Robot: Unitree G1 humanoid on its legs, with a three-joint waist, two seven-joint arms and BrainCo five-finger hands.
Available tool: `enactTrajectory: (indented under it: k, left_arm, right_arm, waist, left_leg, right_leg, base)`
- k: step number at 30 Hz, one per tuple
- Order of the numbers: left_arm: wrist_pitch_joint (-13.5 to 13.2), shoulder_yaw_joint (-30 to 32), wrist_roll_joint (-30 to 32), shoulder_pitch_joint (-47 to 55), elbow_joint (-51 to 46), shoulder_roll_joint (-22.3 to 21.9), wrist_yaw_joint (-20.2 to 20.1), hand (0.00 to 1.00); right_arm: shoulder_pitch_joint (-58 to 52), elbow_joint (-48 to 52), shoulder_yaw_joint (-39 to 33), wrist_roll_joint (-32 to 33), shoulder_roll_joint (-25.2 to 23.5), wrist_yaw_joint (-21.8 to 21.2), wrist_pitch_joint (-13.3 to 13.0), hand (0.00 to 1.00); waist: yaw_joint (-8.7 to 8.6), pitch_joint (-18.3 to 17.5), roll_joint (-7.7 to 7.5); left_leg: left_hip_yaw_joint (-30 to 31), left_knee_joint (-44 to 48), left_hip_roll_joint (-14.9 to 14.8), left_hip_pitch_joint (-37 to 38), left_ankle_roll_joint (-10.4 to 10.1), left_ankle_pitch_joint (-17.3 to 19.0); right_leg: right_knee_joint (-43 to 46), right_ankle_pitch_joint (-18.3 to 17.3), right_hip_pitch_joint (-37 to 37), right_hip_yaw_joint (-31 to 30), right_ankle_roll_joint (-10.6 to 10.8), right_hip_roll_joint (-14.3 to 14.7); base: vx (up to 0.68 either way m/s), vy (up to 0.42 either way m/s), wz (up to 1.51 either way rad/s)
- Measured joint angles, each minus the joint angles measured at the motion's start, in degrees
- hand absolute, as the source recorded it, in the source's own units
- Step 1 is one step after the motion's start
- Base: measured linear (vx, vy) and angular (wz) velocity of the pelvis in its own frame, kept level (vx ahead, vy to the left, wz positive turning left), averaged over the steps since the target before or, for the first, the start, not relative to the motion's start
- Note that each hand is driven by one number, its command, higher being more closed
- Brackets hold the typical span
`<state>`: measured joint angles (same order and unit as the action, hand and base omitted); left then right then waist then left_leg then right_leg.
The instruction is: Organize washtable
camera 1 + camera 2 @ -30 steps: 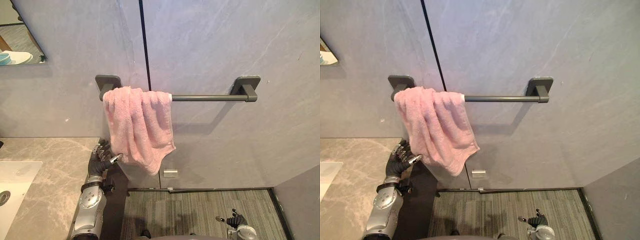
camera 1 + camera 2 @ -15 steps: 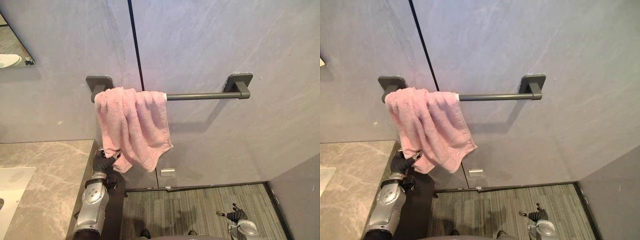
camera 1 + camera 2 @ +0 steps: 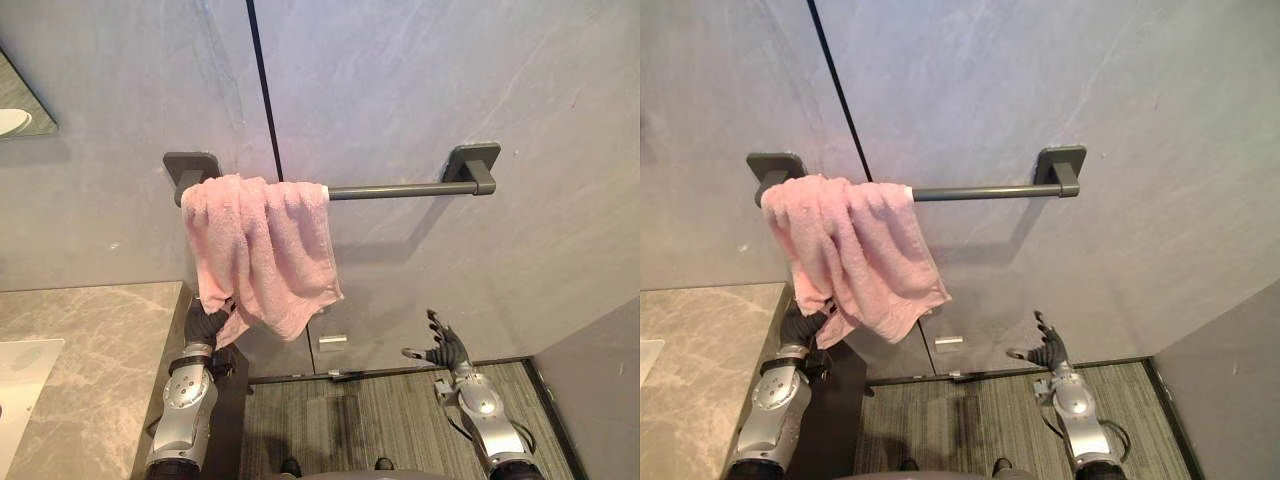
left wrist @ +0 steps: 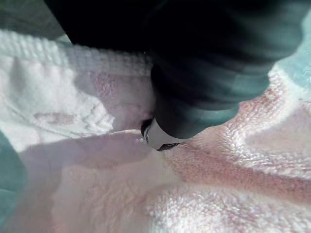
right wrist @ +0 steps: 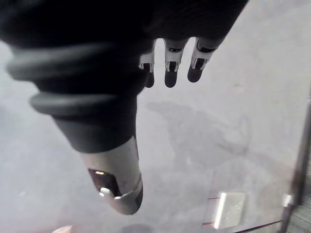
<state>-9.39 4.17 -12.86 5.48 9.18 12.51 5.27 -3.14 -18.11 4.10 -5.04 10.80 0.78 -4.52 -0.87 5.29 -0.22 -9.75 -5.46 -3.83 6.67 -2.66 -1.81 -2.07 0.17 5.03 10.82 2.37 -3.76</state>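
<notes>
A pink towel hangs bunched over the left end of a dark wall rail. My left hand is shut on the towel's lower left corner, beside the counter's edge. In the left wrist view its thumb presses into the pink cloth. My right hand is raised in front of the wall at the lower right, below the rail's bare right part. Its fingers are straight and hold nothing.
A marble counter with a white basin lies at the lower left. A mirror corner shows at the upper left. A small metal plate sits low on the wall, above a striped grey floor.
My left hand has closed on the towel's lower corner. My right hand has risen from low by the floor to in front of the wall. The camera has shifted.
</notes>
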Motion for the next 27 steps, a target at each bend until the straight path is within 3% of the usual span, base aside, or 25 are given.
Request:
enactTrajectory:
  k: [5, 17, 27]
  left_arm:
    - [0.0, -0.3, 0.0, 0.4, -0.2, -0.1, 0.0, 1.00]
    - [-0.6, -3.6, -0.1, 0.8, -0.2, -1.0, -0.1, 1.00]
    - [-0.9, -4.7, -0.5, 0.8, -0.2, -1.2, 0.0, 1.00]
  right_arm:
    - [1.2, 5.1, 5.5, 2.6, 2.4, -2.4, -1.6, 0.00]
    - [9.5, 8.9, 14.7, 10.6, 4.1, -4.7, -1.9, 0.00]
    - [14.0, 8.9, 15.1, 12.3, 3.9, -4.2, -1.9, 0.00]
  waist:
    - [0.20, -0.2, -0.35]
    - [1.01, -0.2, -0.35]
    - [1.79, -0.2, -0.40]
  left_leg:
    - [0.2, 0.0, -0.1, 0.0, 0.0, 0.0]
    - [0.7, 0.0, -0.2, 0.0, 0.0, -0.1]
    - [1.9, 0.0, -0.2, -0.4, 0.0, -0.2]
  right_leg:
    - [0.3, 0.0, 0.3, -0.1, 0.0, 0.0]
    - [1.5, -0.1, -0.2, -0.6, 0.1, 0.0]
    - [2.0, -0.5, -0.2, -0.3, 0.2, 0.0]
  base:
    - [-0.01, -0.001, 0.00]
    - [-0.02, -0.002, 0.00]
    - [-0.01, -0.003, 0.06]
